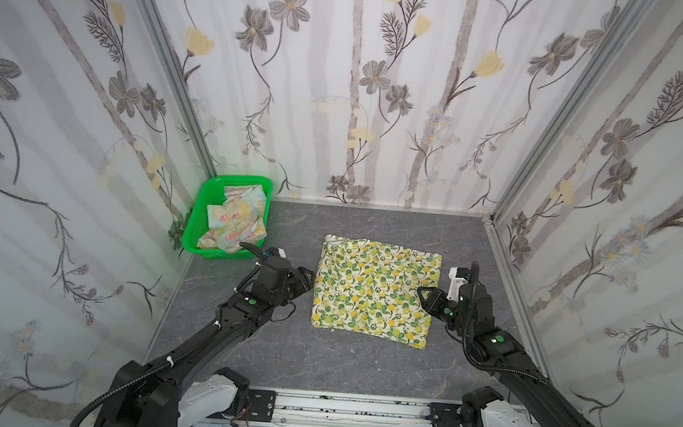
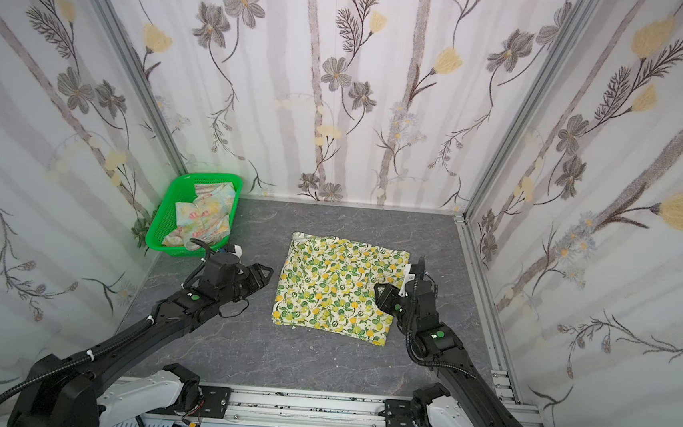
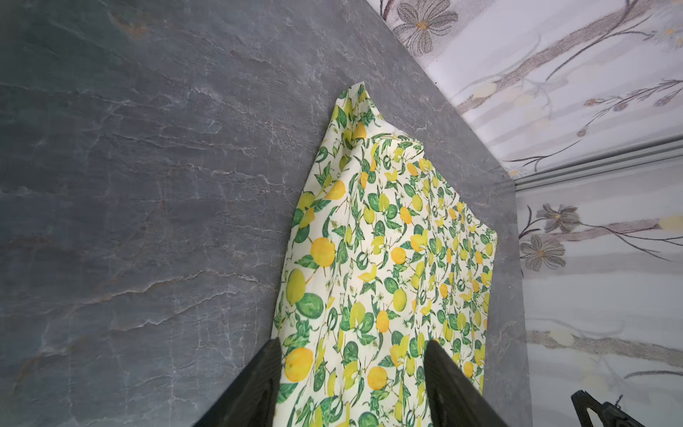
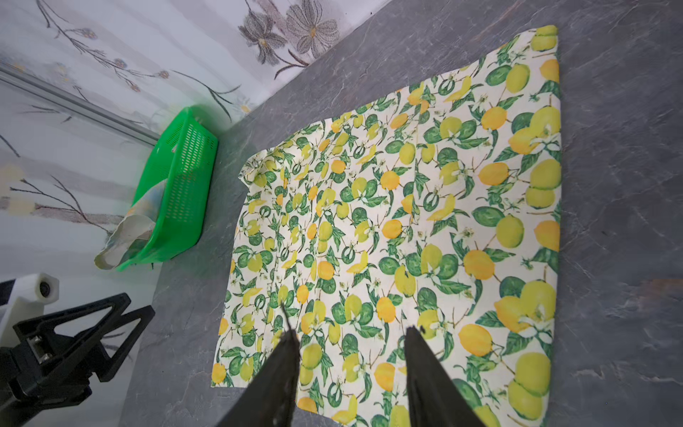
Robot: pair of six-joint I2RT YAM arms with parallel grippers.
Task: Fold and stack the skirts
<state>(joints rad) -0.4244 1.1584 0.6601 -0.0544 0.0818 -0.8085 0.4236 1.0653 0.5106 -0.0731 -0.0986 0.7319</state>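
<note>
In both top views the lemon skirt point(image 1: 375, 292), thin cream cloth printed with yellow lemons and green leaves, lies folded in a rough square on the grey stone-patterned tabletop point(image 1: 361, 362), a little right of the middle. Its far left corner is rumpled; the other edges run fairly straight. Bare tabletop lies open in front of it and behind it up to the back wall point(image 1: 382, 101). The left gripper point(image 1: 307, 280) hangs just beside its left edge and the right gripper point(image 1: 424, 298) over its right edge. A wide strip separates that edge from the right wall point(image 1: 624, 203). The pastel skirt point(image 1: 235, 218), thin blue-yellow cloth with pink flowers, lies crumpled in the green perforated plastic basket point(image 1: 201, 212) in the far left corner, well apart from the lemon skirt.

In the left wrist view the left gripper's black fingers point(image 3: 258, 380) stand moderately apart and grip nothing. One is at the cloth's edge, and the print lies flat below the gap.

In the right wrist view the right gripper's fingers point(image 4: 423, 369) are likewise parted and empty above the flat cloth; whether they touch it I cannot tell. A flap of the pastel skirt hangs over the basket's rim.
</note>
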